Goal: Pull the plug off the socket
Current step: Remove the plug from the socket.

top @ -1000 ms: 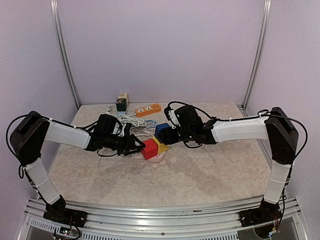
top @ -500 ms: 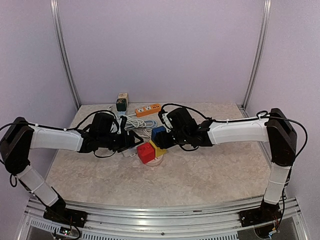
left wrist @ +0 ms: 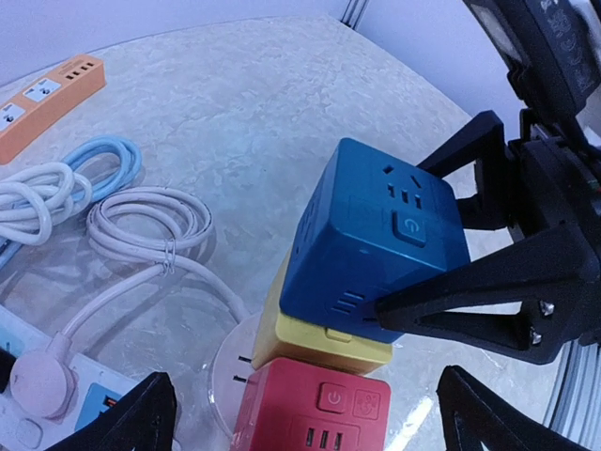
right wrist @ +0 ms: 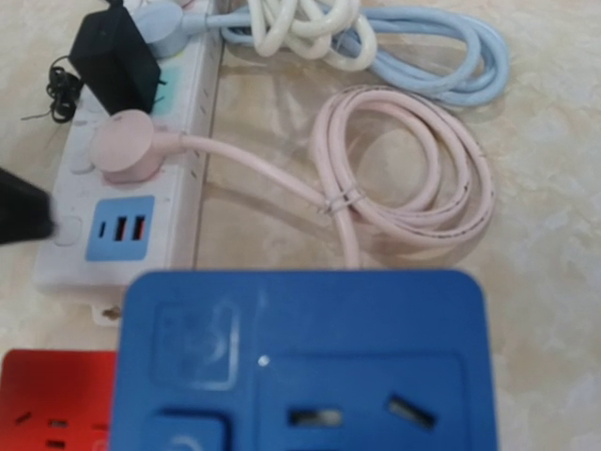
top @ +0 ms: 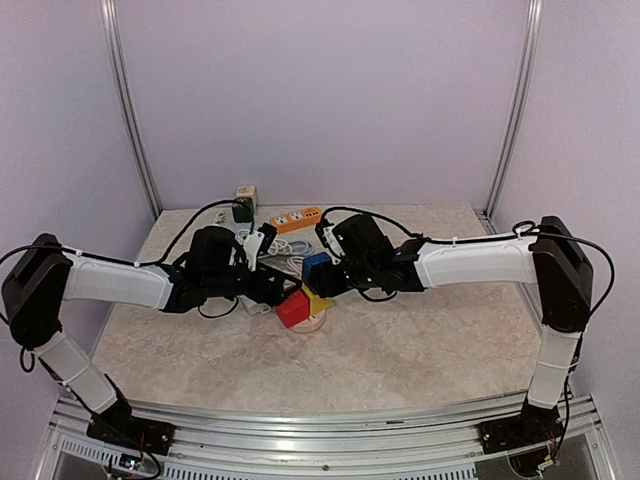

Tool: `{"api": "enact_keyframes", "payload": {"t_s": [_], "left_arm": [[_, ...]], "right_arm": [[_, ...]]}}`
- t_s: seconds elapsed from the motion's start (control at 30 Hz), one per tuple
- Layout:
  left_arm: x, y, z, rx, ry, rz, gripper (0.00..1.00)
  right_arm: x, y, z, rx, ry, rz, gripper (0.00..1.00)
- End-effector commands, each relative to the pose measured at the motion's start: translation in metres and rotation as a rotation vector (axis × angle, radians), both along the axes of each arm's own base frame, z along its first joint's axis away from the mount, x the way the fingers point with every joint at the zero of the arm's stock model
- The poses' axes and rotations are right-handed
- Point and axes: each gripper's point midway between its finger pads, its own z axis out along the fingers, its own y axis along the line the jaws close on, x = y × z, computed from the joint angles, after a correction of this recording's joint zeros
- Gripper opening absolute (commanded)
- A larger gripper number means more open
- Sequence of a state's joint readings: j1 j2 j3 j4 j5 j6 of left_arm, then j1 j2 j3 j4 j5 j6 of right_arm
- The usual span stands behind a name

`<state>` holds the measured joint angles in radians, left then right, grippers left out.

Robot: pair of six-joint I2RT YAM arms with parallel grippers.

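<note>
Bracing the cube stack, left fingers wide, plug not yet between them.
Clamps the blue cube [left wrist: 357, 254] from both sides with the right gripper [left wrist: 406, 235], probably to keep the cube stack from sliding when the cord is pulled. Holds the left gripper [left wrist: 310, 418] spread wide over the red cube [left wrist: 315, 399]. Shows the pink plug [right wrist: 122, 146] on the white power strip [right wrist: 183, 235], seemingly seated there, outside the open span, just beside one fingertip [left wrist: 141, 413] and not between the two.
</note>
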<state>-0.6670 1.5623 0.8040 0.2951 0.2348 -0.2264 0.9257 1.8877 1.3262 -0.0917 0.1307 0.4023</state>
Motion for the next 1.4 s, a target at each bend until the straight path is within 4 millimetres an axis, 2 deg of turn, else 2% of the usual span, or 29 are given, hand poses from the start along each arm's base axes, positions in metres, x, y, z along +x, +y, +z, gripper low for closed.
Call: {"api": "enact_keyframes", "payload": {"t_s": [0.0, 0.23, 0.73, 0.87, 1.0, 1.37], "left_arm": [[0.001, -0.012, -0.01, 0.038, -0.115, -0.081, 0.95], [0.008, -0.023, -0.035, 0.107, -0.107, -0.102, 0.95], [0.008, -0.045, -0.056, 0.154, -0.062, -0.132, 0.93], [0.006, -0.047, -0.061, 0.159, -0.05, -0.138, 0.84], [0.004, -0.048, -0.066, 0.176, -0.045, -0.141, 0.7], [0.003, -0.048, -0.077, 0.237, -0.054, -0.145, 0.49]], "right_arm": [[-0.006, 0.015, 0.011, 0.045, 0.012, 0.037, 0.0], [-0.007, 0.014, 0.01, 0.044, 0.016, 0.032, 0.0], [-0.005, 0.012, 0.008, 0.033, 0.01, 0.027, 0.0], [-0.005, 0.012, 0.008, 0.032, 0.009, 0.024, 0.0], [-0.005, 0.012, 0.007, 0.033, 0.011, 0.026, 0.0], [-0.005, 0.011, 0.005, 0.027, 0.013, 0.024, 0.0]]}}
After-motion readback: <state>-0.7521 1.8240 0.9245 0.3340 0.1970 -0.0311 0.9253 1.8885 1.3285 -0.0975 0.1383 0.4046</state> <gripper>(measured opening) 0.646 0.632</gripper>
